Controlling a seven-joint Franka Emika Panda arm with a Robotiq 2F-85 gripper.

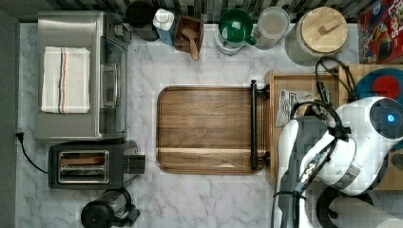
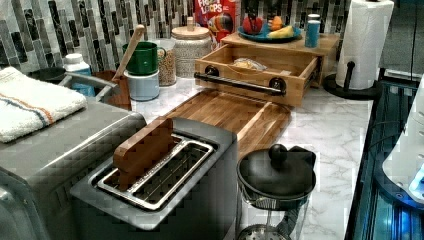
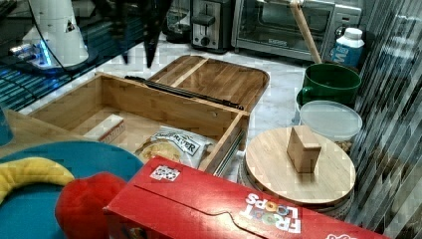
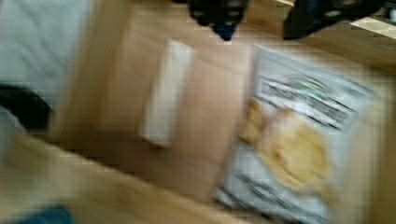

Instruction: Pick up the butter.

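- While the arm (image 1: pixel 332 142) reaches over the open drawer (image 3: pixel 164 107), the gripper (image 4: pixel 261 21) hangs above it with its two dark fingers (image 4: pixel 219 14) spread apart and nothing between them.
- Right view: the fingers point down above the drawer's front edge.
- White marble counter (image 1: pixel 199 199) carries a wooden tray (image 1: pixel 206 128), a toaster oven (image 1: pixel 76 76), a toaster (image 1: pixel 88 166) and a French press (image 1: pixel 107 213); a striped tile wall stands behind.
- Butter (image 3: pixel 105 127) lies flat on the drawer floor, apart from the gripper.
- Just beside it, not touching, lies a chip bag (image 3: pixel 171 147).
- Blue plate (image 3: pixel 74 164) on the drawer's top holds a banana (image 3: pixel 30 174) and a red fruit (image 3: pixel 84 204).
- Nearby: cereal box (image 3: pixel 214 209), wood-lidded jar (image 3: pixel 298 164), green mug (image 3: pixel 331 82).
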